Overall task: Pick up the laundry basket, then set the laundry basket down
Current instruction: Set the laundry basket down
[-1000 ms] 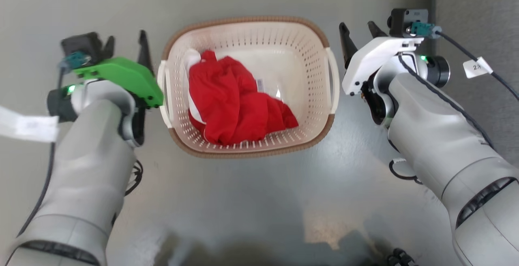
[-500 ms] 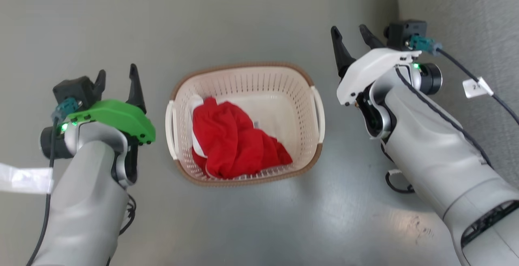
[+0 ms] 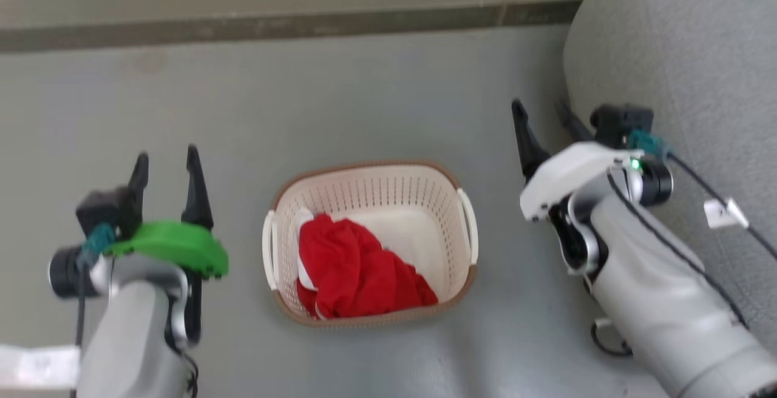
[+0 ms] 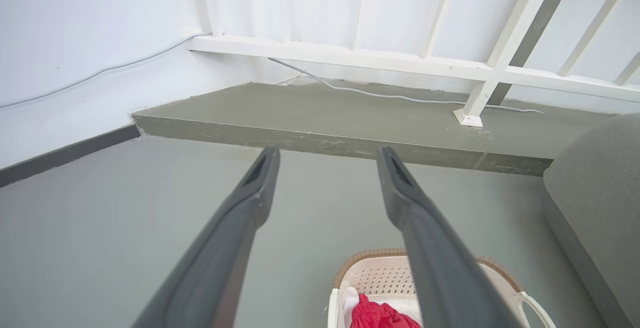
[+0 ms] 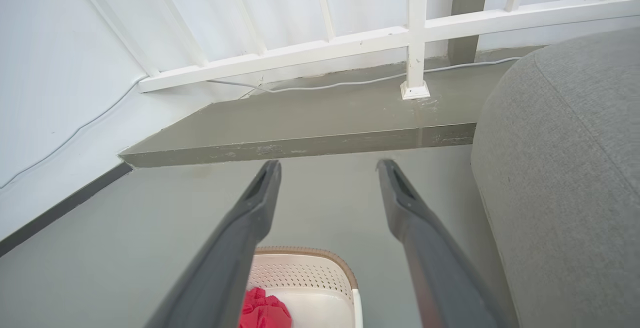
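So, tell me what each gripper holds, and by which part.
Nothing: left gripper and right gripper are open and empty, apart from the laundry basket.

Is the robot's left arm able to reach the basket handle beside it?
Probably yes: the left gripper is open, with bare floor between it and the near handle of the laundry basket.

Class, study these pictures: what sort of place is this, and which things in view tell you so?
Probably a home-like living area: a laundry basket holding a red garment stands on the grey floor near a grey upholstered seat, with a white railing on a raised step behind.
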